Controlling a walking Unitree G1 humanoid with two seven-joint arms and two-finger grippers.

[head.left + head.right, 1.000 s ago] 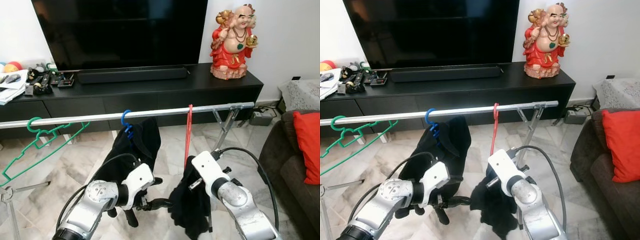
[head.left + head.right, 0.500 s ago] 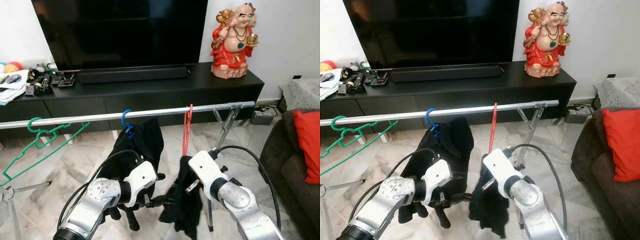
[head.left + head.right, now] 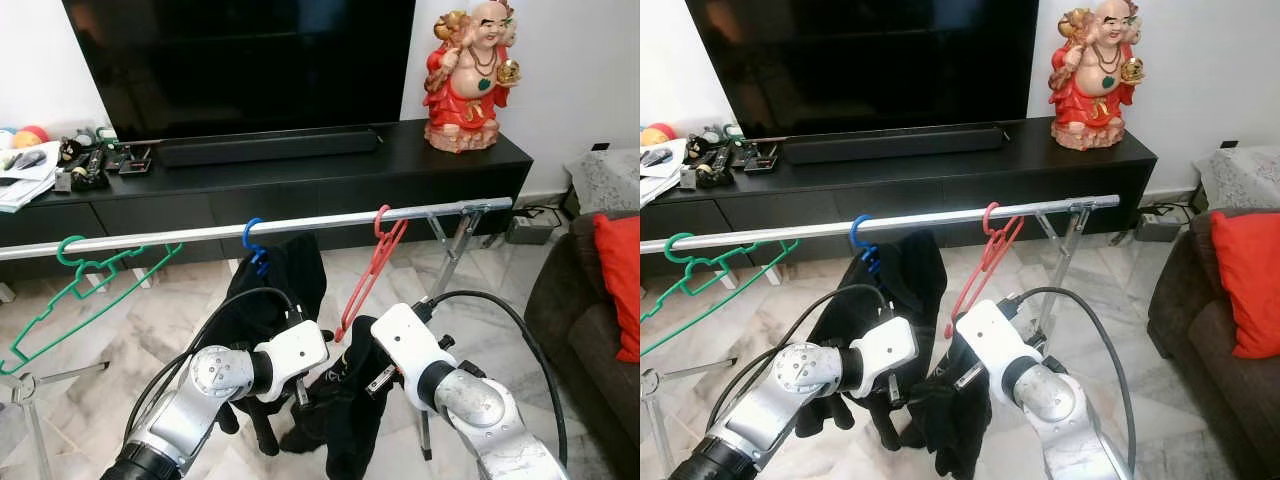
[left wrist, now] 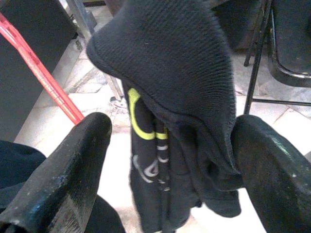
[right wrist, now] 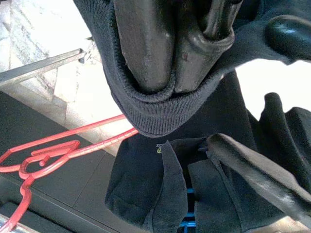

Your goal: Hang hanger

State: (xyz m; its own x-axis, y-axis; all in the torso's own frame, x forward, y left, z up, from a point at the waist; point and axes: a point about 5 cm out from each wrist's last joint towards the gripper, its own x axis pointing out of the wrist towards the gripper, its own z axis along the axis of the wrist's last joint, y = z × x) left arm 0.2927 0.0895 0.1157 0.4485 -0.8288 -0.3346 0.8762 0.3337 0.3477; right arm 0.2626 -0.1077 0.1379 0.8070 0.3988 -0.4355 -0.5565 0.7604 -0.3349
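Below the rail (image 3: 300, 226), toward its right end, my right gripper (image 5: 175, 48) is clenched on a black garment (image 3: 345, 420) bunched in front of me, the cloth wrapped over both fingers. My left gripper (image 4: 167, 145) is beside it with its fingers (image 4: 68, 160) spread wide, the garment's collar hanging between them; I cannot tell whether either finger touches it. The red hanger (image 3: 368, 270) is hooked on the rail near the right end, tilted, its lower part running down to the garment I hold. Further left on the rail a blue hanger (image 3: 253, 245) carries another black garment (image 3: 285, 285), which hangs just behind my left arm and crowds the space there. Toward the rail's left end a green hanger (image 3: 70, 290) hangs bare and slanted. The rail's right leg (image 3: 450, 250) stands just behind my right arm. Beyond the rail is a black TV cabinet (image 3: 300, 180) with a soundbar (image 3: 268, 148), a red figurine (image 3: 468, 75) at its right end and small clutter (image 3: 70, 165) at its left end. A couch with a red cushion (image 3: 620, 290) sits at my right.
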